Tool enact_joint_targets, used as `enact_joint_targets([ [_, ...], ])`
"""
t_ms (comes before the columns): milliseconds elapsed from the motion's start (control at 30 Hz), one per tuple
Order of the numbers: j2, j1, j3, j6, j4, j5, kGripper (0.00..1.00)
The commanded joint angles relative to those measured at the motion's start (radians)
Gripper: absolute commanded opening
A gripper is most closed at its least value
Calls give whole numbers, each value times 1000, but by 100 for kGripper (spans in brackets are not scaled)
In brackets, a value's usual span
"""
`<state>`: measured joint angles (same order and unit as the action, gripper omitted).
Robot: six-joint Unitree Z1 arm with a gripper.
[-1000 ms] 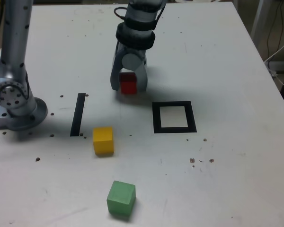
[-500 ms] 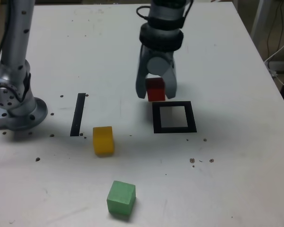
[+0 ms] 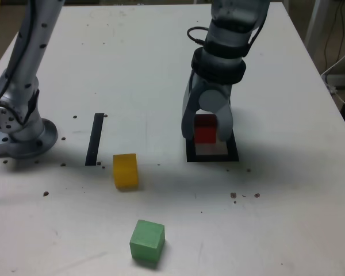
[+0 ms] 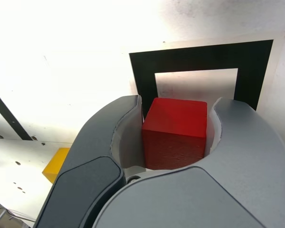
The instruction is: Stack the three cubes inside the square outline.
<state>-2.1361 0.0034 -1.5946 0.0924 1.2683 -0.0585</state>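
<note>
in the exterior view, the tool (image 3: 206, 135) hangs over the far part of the square outline (image 3: 233, 150), hiding its far edge, with the red cube (image 3: 205, 130) between its fingers. the near part of the black frame and some of its white centre show below the cube. the yellow cube (image 3: 125, 171) sits on the desk (image 3: 264, 213) to the exterior view's left of the outline, between it and the black strip (image 3: 95, 140), a little nearer the camera. the green cube (image 3: 147, 241) sits nearest the camera, apart from the others; the wrist view does not show it.

in the wrist view, the tool is closed on the red cube, a finger against each of two opposite sides, which the exterior view shows less plainly. this view also gives the edge of the frame that the arm hides in the other. only part of the yellow cube shows, beside one finger, and a piece of the black strip lies farther off.
</note>
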Motion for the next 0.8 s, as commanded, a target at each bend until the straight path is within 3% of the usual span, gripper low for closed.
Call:
enact_joint_targets([
  [0,-15,1,-5,0,2,-2,24],
  [133,-31,5,-8,8,-3,-4,28],
  [367,-48,14,3,46,-17,-28,92],
  [600,-26,23,24,50,-32,-24,99],
  [767,59,29,53,43,-43,16,99],
])
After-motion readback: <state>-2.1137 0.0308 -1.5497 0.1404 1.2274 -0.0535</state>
